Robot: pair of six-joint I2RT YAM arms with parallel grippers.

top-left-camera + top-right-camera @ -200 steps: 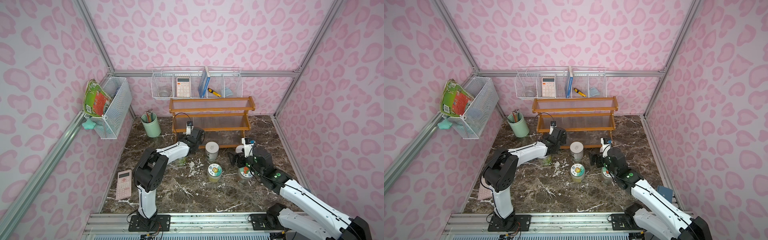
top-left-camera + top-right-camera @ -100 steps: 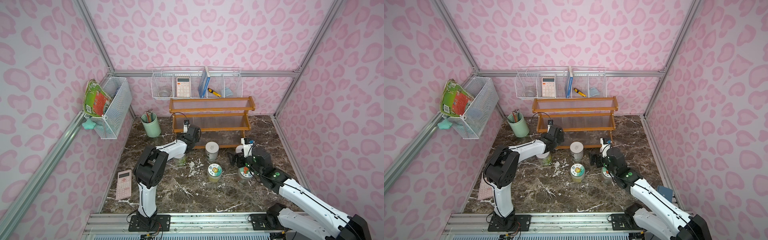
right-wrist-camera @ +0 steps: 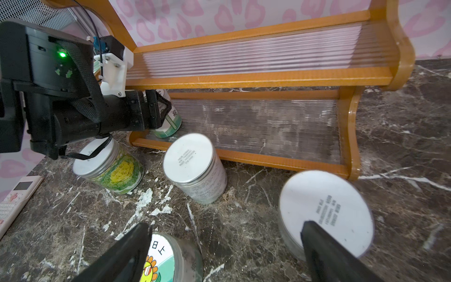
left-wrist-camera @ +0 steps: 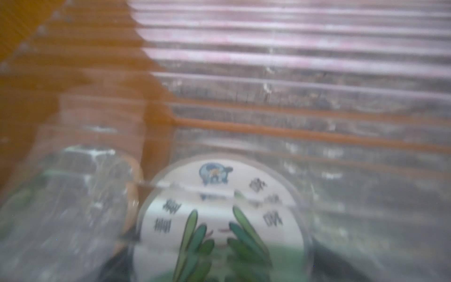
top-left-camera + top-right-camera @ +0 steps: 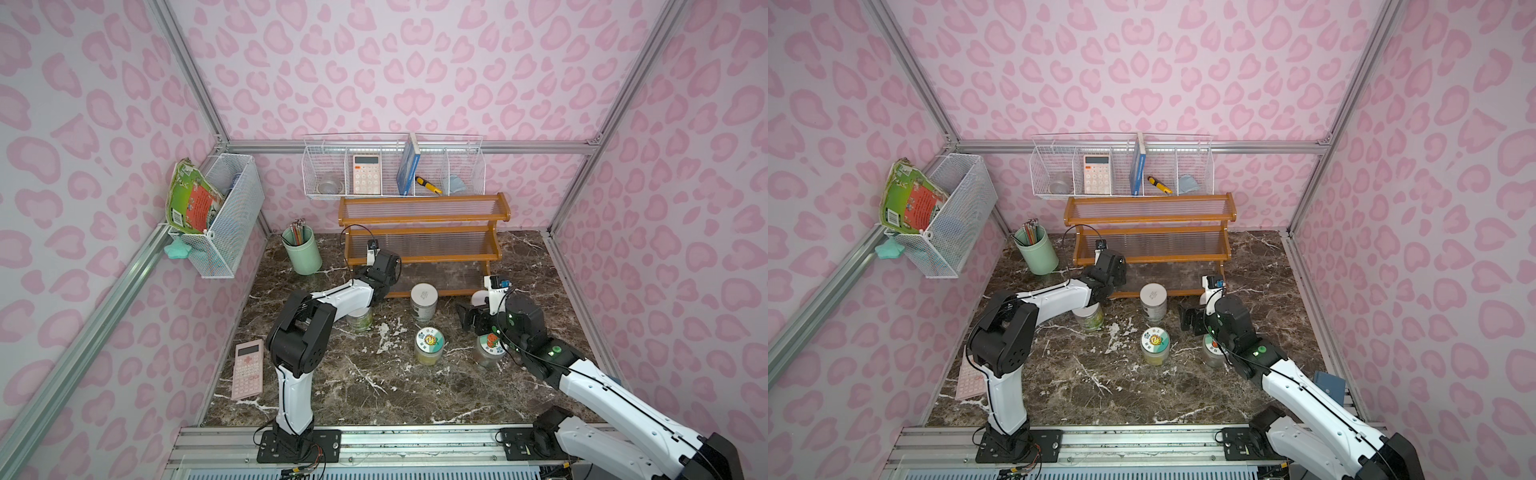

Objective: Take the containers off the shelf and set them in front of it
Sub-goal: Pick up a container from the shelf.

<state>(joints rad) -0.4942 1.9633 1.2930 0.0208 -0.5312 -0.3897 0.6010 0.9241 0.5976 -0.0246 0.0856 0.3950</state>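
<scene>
The two top cameras are hanging side by side, high over the front edge of the table [image 5: 374, 386]. They are looking down and toward the back wall from far, and both are taking in nearly the same whole booth, with the shelf [image 5: 424, 232] in the middle. The left wrist camera is looking from very near, with blur, at the pictured jar [image 4: 219, 219] and the ribbed shelf behind. The right wrist camera is looking low across the table toward the shelf. It is sharing the plain jar [image 3: 192, 166] and the left arm [image 3: 61, 97] with both top views.

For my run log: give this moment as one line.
left jaws: shut on jar on shelf bottom tier | right jaws: open, empty
</scene>
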